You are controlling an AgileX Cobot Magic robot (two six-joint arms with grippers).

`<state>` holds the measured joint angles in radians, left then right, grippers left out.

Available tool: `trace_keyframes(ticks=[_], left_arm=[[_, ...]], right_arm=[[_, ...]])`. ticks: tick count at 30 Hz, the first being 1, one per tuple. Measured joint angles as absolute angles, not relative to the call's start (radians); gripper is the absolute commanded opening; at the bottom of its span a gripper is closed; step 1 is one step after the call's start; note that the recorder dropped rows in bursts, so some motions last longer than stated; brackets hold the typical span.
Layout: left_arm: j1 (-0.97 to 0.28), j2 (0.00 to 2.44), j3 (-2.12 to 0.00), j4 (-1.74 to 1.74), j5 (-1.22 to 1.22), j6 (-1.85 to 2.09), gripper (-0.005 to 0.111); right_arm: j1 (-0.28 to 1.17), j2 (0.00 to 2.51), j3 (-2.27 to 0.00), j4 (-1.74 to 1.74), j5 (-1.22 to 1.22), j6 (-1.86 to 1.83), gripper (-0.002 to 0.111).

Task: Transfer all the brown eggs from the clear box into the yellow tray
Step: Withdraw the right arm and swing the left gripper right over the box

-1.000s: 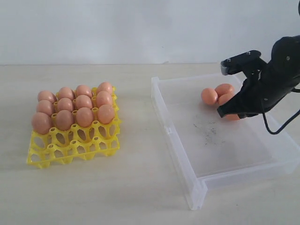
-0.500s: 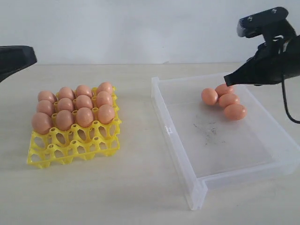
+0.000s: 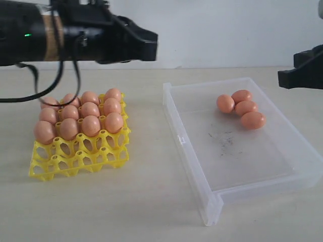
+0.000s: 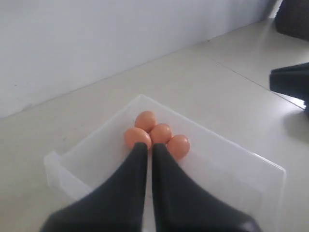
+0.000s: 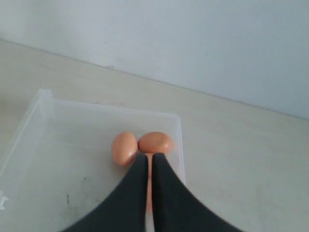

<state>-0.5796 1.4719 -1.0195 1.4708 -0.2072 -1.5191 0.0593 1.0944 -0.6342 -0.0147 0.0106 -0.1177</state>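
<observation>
Sitting nearest on the pale table (image 3: 151, 201), the clear box (image 3: 193, 151) shows its near end bare: only dark scuff marks (image 3: 224, 138) on the floor about midway along. Four brown eggs (image 3: 246, 107) lie bunched toward the box's far right corner, touching one another. One is on the left of the group and the other three run in a short line beside the right-hand wall. Well apart to the left of the box stands the yellow tray (image 3: 75, 159). The two rows of cups at its near edge are empty and the three rows behind them are filled, twelve eggs in all, each upright in its own cup. Beyond the tray and higher than the box, the left gripper (image 4: 147, 146) reaches in from the left and points toward the box. Its two dark fingers are pressed together with only a thin slit between them and nothing held, and its wrist view looks down on the four eggs from a distance. Off the box's far right side hangs the right gripper (image 5: 148, 157), its fingers likewise closed up on nothing, with two of the eggs visible past its tips. Behind everything rises a plain white wall (image 3: 212, 30).
</observation>
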Motion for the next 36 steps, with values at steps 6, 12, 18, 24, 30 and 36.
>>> trace_keyframes(ticks=[6,12,18,24,30,36], left_arm=[[-0.667,1.649,-1.211,1.491,-0.135,-1.559,0.004],[-0.676,1.813,-1.35,1.691,-0.193,-1.788,0.004],[-0.711,1.972,-1.485,1.734,-0.228,-1.846,0.004],[-0.75,2.118,-1.606,1.738,-0.189,-1.822,0.004],[-0.749,2.206,-1.623,1.738,-0.14,-1.584,0.004],[-0.852,2.215,-1.579,1.7,0.476,-0.915,0.004]], right_arm=[[0.059,0.967,-0.541,-0.011,-0.087,-0.052,0.0],[0.059,0.799,-0.45,-0.011,-0.155,0.0,0.0],[0.059,0.691,-0.387,-0.005,-0.135,0.021,0.0],[0.059,0.688,-0.327,0.0,-0.094,0.04,0.0],[0.059,0.686,-0.306,0.0,-0.085,0.045,0.0],[0.059,0.686,-0.306,0.0,-0.099,0.045,0.0]])
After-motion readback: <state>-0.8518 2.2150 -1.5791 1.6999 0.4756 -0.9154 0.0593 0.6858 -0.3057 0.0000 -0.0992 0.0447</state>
